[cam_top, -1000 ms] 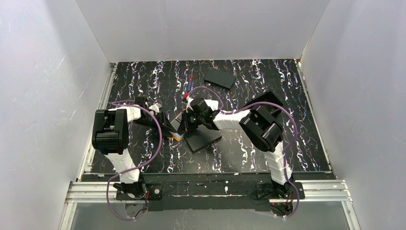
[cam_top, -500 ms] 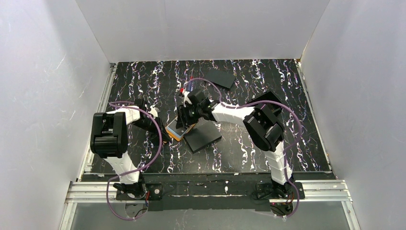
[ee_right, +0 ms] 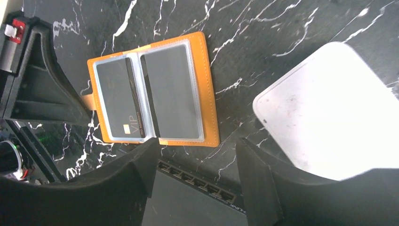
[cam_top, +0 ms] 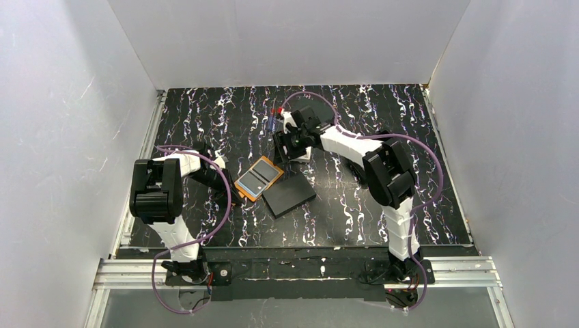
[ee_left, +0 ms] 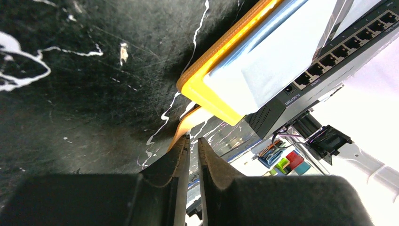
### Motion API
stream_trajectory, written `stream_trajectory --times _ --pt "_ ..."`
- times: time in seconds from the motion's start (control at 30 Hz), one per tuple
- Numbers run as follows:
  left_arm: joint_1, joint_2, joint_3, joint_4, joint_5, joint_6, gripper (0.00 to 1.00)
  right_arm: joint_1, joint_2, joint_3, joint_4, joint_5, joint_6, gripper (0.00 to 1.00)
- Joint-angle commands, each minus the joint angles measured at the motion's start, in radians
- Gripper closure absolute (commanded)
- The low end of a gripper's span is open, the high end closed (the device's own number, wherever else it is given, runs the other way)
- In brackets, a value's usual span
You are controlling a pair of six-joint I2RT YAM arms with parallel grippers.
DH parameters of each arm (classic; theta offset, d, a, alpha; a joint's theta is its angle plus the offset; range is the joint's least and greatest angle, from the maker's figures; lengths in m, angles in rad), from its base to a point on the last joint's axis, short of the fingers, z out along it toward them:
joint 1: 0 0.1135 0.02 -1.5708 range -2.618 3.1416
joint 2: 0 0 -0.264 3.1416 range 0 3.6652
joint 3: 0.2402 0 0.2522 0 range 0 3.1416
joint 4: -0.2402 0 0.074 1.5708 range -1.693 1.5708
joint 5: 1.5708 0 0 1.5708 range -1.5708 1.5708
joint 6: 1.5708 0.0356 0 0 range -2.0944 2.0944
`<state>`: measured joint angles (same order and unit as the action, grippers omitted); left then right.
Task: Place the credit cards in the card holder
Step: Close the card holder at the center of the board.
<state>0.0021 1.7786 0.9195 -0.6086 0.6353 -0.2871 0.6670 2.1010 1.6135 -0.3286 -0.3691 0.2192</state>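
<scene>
Left of the middle of the bench (cam_top: 341,212), the orange card holder (cam_top: 258,178) lies open and flat, its clear sleeves facing up. A black box (cam_top: 290,195) with a row of ports sits just beside it on the near right. The right wrist view shows both sleeves filled: a dark card marked VIP (ee_right: 117,101) in one and a second dark card (ee_right: 171,92) in the other.

The left claw (ee_left: 192,140) sits low at the holder's left edge. Its fingers are almost together, and the orange clasp tab (ee_left: 187,126) runs down between them. It looks clamped on the tab, which would pin the holder in place.

The right claw (ee_right: 196,143) hangs with its fingers well apart and holds nothing. A white box (ee_right: 329,108) lies flat on the bench below it, just beyond the holder to the far right.

I judge the right claw to be moving away from the holder. Which slot, if any, is free I cannot tell.
</scene>
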Motion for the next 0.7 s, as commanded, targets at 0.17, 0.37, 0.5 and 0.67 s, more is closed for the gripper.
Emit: stream_trajectory --times 0.17,0.37,0.5,0.67 --pt "-0.004 -0.005 0.017 -0.022 -0.03 0.018 0.89 0.016 0.03 -0.098 0.107 -0.037 0.096 0.28" --pt "-0.004 -0.001 0.02 -0.016 -0.022 0.012 0.9 0.022 0.036 -0.182 0.249 -0.08 0.208 0.28" --pt "-0.004 0.004 0.022 -0.013 -0.019 0.01 0.9 0.041 0.04 -0.209 0.332 -0.129 0.271 0.28" --pt "-0.004 0.005 0.022 -0.011 -0.018 0.009 0.9 0.055 0.034 -0.24 0.471 -0.204 0.366 0.28"
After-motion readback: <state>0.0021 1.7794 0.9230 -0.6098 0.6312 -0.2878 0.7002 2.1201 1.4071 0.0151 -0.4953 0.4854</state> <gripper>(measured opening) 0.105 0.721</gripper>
